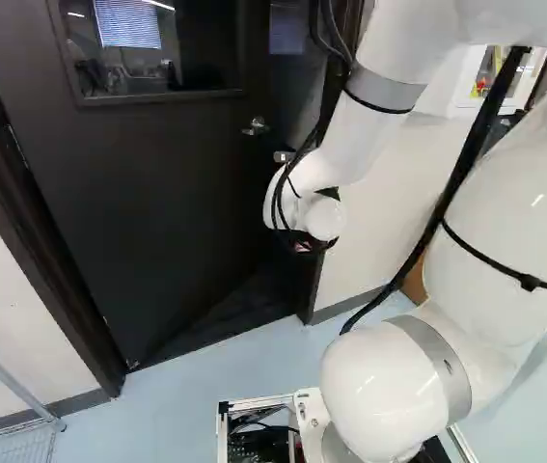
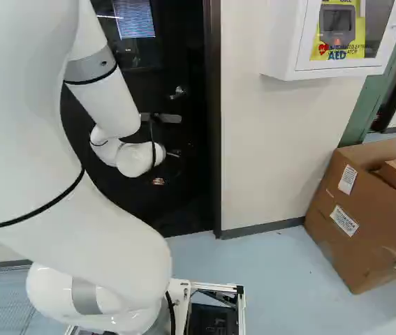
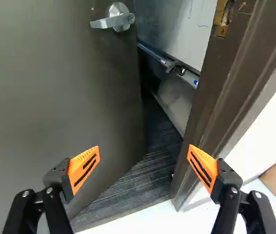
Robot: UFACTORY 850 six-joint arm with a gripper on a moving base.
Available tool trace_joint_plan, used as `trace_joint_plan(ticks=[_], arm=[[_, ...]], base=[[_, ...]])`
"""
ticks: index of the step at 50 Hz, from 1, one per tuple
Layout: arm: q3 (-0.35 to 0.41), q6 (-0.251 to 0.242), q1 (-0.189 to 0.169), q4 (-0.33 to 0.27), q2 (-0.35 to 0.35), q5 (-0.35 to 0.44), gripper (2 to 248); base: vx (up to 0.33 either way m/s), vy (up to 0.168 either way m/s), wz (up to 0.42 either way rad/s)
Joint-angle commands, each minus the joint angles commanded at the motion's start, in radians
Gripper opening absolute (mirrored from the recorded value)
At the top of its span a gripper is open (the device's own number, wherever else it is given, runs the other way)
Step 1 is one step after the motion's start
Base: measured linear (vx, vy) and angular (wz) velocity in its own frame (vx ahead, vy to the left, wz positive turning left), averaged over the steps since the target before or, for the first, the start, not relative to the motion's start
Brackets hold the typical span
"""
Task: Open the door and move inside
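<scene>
My gripper (image 1: 307, 247) shows small and dark at the arm's end, near the door's free edge in the left base view. In the wrist view the gripper (image 3: 143, 152) is open, its orange-padded fingers wide apart with nothing held. The dark door (image 1: 157, 203) stands ajar, swung away from me. Its lever handle (image 3: 117, 19) is ahead of the gripper, not touched. Between the door's edge and the brown door frame (image 3: 215, 92) a gap shows dark ribbed flooring. One finger is over the door side, the other over the frame side; contact with either cannot be told.
White wall (image 2: 274, 153) stands beside the door frame, with a white AED cabinet (image 2: 288, 42) on it. Cardboard boxes (image 2: 344, 216) rest on the floor at the right. A wire rack (image 1: 13, 424) stands at the lower left. Inside the gap are pale panels and a rail.
</scene>
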Motion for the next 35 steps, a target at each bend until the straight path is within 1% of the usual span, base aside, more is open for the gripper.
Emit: trace_joint_plan(ticks=[22,35], arm=[[0.115,0.0,-0.015,0.0,0.123,0.0,247],[0.133,0.0,-0.016,0.0,0.142,0.0,247]], base=[[0.0,0.0,0.0],[0.0,0.0,0.0]])
